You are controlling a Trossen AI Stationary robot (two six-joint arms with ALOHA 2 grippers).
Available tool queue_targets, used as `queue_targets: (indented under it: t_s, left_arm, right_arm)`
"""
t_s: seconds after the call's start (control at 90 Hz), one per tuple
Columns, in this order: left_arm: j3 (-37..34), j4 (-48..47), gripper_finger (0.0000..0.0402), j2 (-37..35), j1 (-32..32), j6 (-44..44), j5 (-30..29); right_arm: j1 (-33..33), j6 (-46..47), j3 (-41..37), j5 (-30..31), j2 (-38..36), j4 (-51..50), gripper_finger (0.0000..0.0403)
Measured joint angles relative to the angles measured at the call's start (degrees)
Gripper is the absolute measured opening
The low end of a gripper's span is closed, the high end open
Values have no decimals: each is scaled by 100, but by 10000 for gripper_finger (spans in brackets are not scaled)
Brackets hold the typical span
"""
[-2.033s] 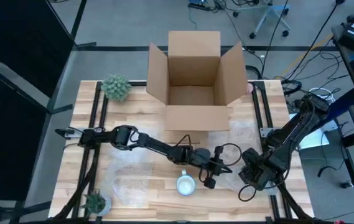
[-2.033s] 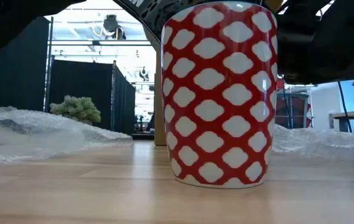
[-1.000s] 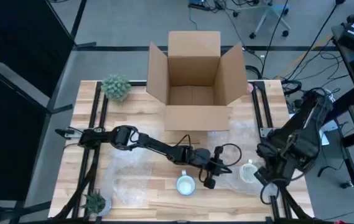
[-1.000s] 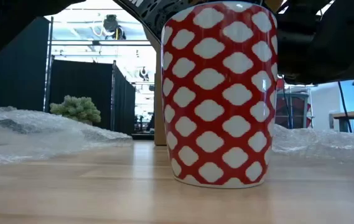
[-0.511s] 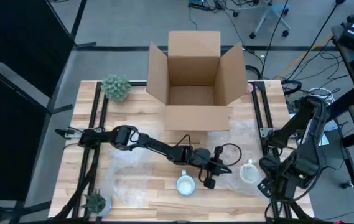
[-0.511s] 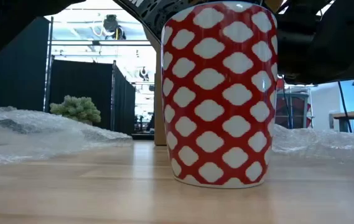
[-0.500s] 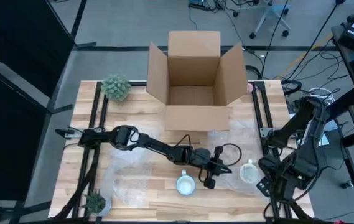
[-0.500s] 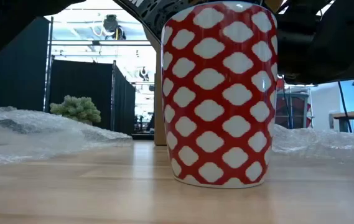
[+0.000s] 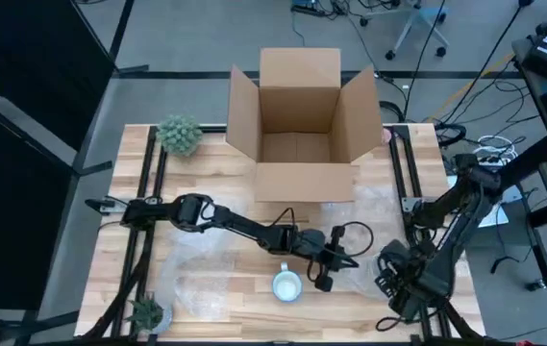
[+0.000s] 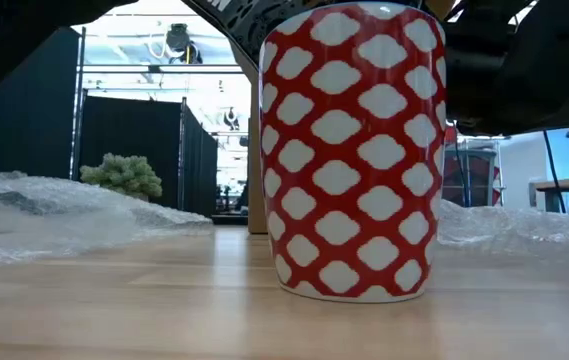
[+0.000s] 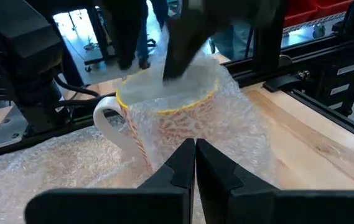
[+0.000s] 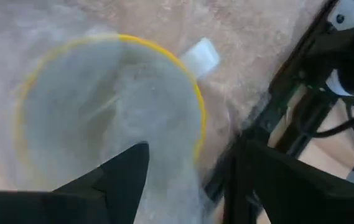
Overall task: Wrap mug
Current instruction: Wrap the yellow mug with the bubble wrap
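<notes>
From above, the left gripper (image 9: pixel 323 279) sits low-centre on the worktop (image 9: pixel 215 207) beside a white-rimmed mug (image 9: pixel 286 285); the right gripper (image 9: pixel 395 279) hangs at lower right. At table height, that red-and-white mug (image 10: pixel 352 150) fills mid-frame. The left wrist view shows jaws pressed together, in front of bubble wrap (image 11: pixel 245 130) round a yellow-rimmed mug (image 11: pixel 164 121). The right wrist view shows fingers spread wide over its rim.

Left pincer (image 9: pixel 326 272) is resting just beside the white-mouthed mug (image 9: pixel 286 285) on the counter (image 9: pixel 215 192). Right pincer (image 9: pixel 395 279) is hovering over bubble wrap (image 9: pixel 364 279), apparently covering something.
</notes>
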Motion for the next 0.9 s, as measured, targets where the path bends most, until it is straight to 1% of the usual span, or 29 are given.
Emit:
queue_targets:
  t_s: [0.2,0.322,0.9]
  left_arm:
    - [4,0,0,0,0,0,0]
    - [4,0,0,0,0,0,0]
    - [4,-7,0,2,0,0,1]
  right_arm:
    - [-189,-11,-558,164,0,778,254]
    - [-236,-24,-709,138,-22,1076,254]
    - [-240,-22,-767,162,11,1070,254]
